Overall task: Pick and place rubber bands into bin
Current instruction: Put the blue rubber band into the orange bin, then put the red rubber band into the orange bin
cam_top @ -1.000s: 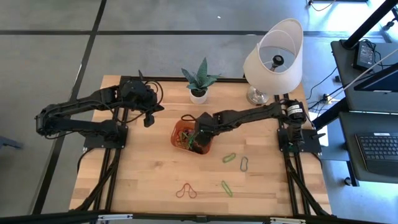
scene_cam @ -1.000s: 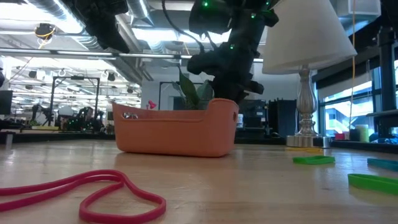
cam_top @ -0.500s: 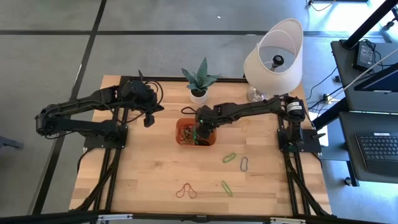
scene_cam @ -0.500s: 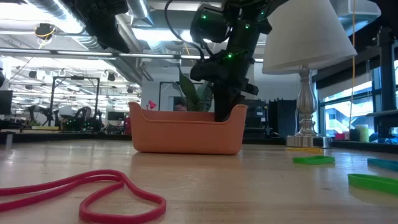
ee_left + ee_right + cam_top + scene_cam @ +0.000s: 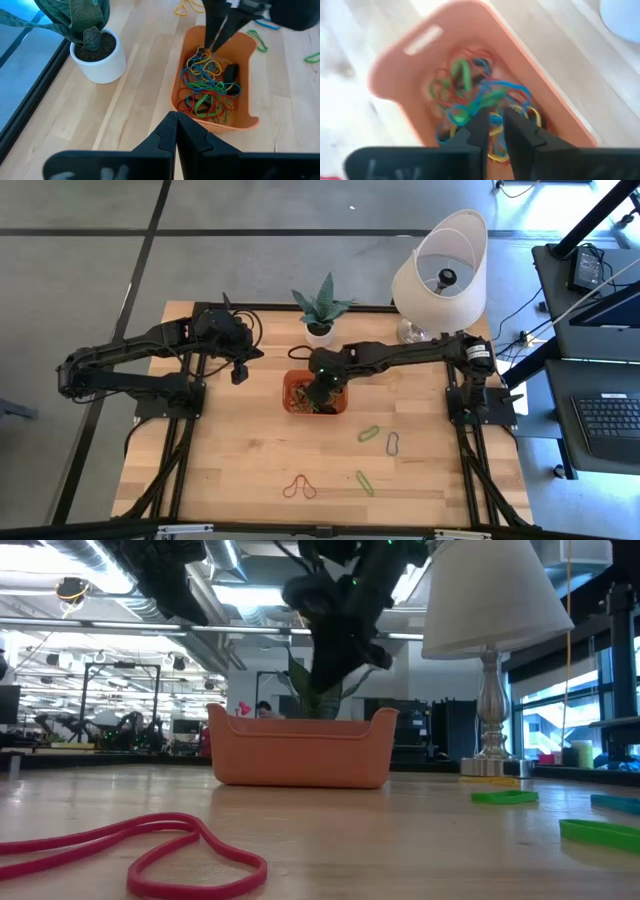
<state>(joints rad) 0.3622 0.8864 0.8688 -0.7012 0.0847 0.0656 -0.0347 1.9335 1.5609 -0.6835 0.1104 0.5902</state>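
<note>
Rubber bands [image 5: 209, 85] are lying tangled inside the orange bin [image 5: 341, 406] at the table's middle, with more loose bands [image 5: 368, 434] scattered nearby. The right gripper [image 5: 218, 34] is hanging above the bin, fingers nearly together, gripping nothing. The left gripper [image 5: 175, 131], closed, is waiting by the potted plant [image 5: 320, 308].

Light wooden tabletop [image 5: 230, 450] with black frame rails along its edges. Small spiky green plant in round white pot [image 5: 320, 310] stands at the table's far edge, near centre. White fabric lampshade on chrome-stemmed lamp [image 5: 440, 275] stands beside the plant pot, toward the far right corner, well apart from it.
</note>
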